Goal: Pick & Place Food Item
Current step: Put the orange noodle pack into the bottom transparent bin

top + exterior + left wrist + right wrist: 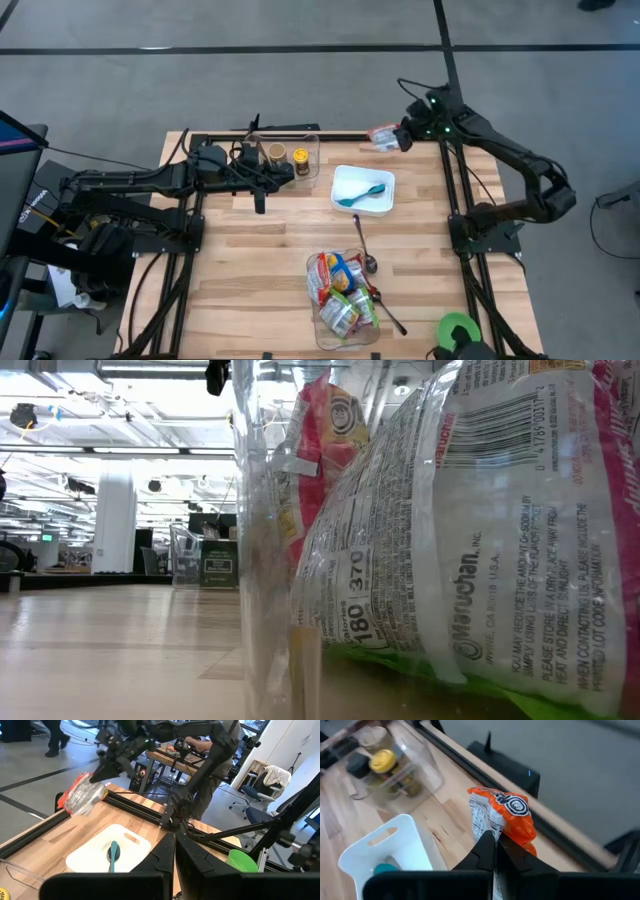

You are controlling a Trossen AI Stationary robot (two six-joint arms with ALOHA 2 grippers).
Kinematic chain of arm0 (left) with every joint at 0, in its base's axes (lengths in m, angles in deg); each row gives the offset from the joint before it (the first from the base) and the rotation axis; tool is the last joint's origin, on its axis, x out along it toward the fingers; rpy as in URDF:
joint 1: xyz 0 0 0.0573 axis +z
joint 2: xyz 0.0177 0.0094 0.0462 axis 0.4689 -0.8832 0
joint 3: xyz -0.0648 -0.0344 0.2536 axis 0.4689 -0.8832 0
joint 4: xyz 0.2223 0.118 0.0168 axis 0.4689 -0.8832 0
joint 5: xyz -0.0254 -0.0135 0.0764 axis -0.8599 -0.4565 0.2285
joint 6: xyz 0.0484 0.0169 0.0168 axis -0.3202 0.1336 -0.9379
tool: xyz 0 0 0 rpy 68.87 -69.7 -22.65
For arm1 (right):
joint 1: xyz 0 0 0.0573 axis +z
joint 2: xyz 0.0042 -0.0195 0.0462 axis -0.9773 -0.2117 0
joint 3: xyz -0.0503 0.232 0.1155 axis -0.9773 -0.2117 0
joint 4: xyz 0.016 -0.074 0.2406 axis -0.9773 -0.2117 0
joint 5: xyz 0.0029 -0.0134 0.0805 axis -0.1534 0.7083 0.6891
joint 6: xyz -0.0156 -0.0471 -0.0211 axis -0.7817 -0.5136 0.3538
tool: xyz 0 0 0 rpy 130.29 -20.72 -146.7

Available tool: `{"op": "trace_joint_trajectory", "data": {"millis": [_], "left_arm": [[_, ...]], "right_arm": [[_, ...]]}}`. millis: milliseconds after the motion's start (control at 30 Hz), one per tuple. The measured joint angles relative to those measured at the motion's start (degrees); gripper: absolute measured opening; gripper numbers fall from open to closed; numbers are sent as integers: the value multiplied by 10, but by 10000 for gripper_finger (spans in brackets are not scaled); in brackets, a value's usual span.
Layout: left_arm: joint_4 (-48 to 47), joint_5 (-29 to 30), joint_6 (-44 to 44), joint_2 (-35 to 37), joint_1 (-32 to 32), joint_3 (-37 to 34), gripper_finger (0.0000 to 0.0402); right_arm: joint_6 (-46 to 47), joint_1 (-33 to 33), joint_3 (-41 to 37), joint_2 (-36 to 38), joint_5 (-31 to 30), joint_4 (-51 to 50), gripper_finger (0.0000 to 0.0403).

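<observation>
1. Noodle packets [470, 530] fill most of the low view, pressed right up against the wall of the clear bin [262, 560] they sit in. From above, that bin [318, 330] is at the table's [250, 260] front edge, a bit right of center, stuffed with colorful packs.
2. Right gripper [398, 137] is up off the table at the far right corner, hanging over the black frame rail. Its jaws are pinched tight on an orange and white ramen packet [381, 135]. In the right wrist view the packet [505, 815] sticks out just past the two fingers [485, 851], wood and rail below it.
3. Left wrist view catches the same packet [80, 795] dangling in the air from the other arm, over that corner.
4. White tray [350, 176] sits in the middle toward the far edge, with a teal spoon [362, 192] lying in it.
5. Left gripper [261, 198] is parked near the far edge, left of the tray, jaws closed on nothing.
6. Small clear container [312, 160] with a couple of jars [301, 160] sits at the far edge between the left gripper and the tray.
7. Two metal spoons [364, 245] lie on the wood between the tray and the bin, along the bin's right side.
</observation>
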Motion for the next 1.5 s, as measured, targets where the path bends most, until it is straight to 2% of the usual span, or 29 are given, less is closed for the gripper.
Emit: {"op": "trace_joint_trajectory", "data": {"millis": [400,633,767,1033,1400,1500], "left_arm": [[0,0,0,0,0,0,8],[0,0,0,0,0,0,8],[0,0,0,0,0,0,8],[0,0,0,0,0,0,8],[0,0,0,0,0,0,8],[0,0,0,0,0,0,8]], "right_arm": [[-4,32,0,116,5,0,3],[70,87,0,193,75,-6,2],[81,139,0,232,108,-25,2],[88,262,0,287,112,-60,2],[225,454,0,300,107,-87,2],[271,513,0,298,73,-84,2]]}}
